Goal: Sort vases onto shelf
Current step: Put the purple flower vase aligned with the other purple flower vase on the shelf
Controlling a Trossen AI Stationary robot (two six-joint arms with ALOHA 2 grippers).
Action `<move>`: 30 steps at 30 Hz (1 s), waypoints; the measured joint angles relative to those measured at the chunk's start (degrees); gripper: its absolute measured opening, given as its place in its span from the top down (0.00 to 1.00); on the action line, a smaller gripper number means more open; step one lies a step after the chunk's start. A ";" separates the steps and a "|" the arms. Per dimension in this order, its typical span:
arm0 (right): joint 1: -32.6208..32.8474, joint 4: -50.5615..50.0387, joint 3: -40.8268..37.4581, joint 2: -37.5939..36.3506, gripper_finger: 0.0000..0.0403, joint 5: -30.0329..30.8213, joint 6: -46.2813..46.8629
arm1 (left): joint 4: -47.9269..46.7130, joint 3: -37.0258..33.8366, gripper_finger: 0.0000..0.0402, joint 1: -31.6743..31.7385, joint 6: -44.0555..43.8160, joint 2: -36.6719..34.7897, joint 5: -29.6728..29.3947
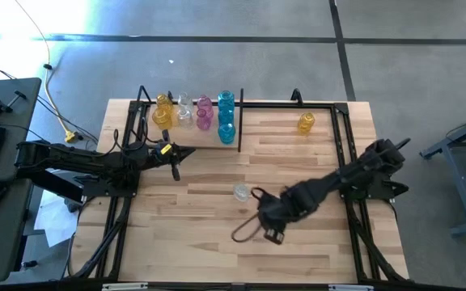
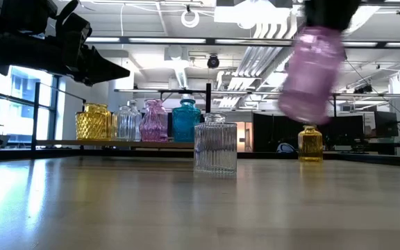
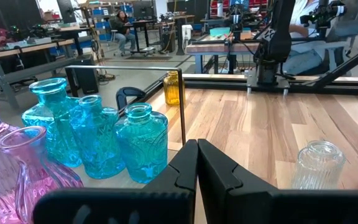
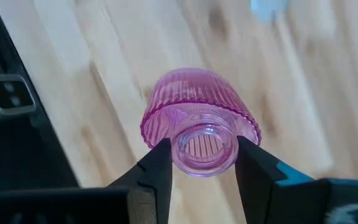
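Since the right gripper (image 4: 204, 168) only pinches the pink vase (image 4: 197, 121) by its slick neck, it could slip mid-air. Swinging low might clip the clear vase (image 2: 215, 144); left gripper (image 3: 197, 163) waits clenched shut by the shelf (image 1: 241, 117).

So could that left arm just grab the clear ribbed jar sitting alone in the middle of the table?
Probably yes. The left gripper, jaws shut and empty, has bare wood between it and the clear ribbed jar. The right gripper is close by, lifting a pink vase, so it might crowd the approach.
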 joint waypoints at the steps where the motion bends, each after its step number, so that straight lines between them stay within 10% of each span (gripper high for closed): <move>1: -1.06 0.23 1.35 0.55 0.73 0.51 -2.57 | 0.01 0.00 1.00 0.02 0.00 0.00 -0.02; 17: -16.48 -4.29 39.30 24.14 0.73 2.18 -47.52 | -0.04 0.00 1.00 0.02 0.50 0.00 0.00; 30: -27.23 -9.16 48.24 35.67 0.72 -0.56 -19.40 | -1.04 0.00 1.00 0.00 0.50 0.00 0.00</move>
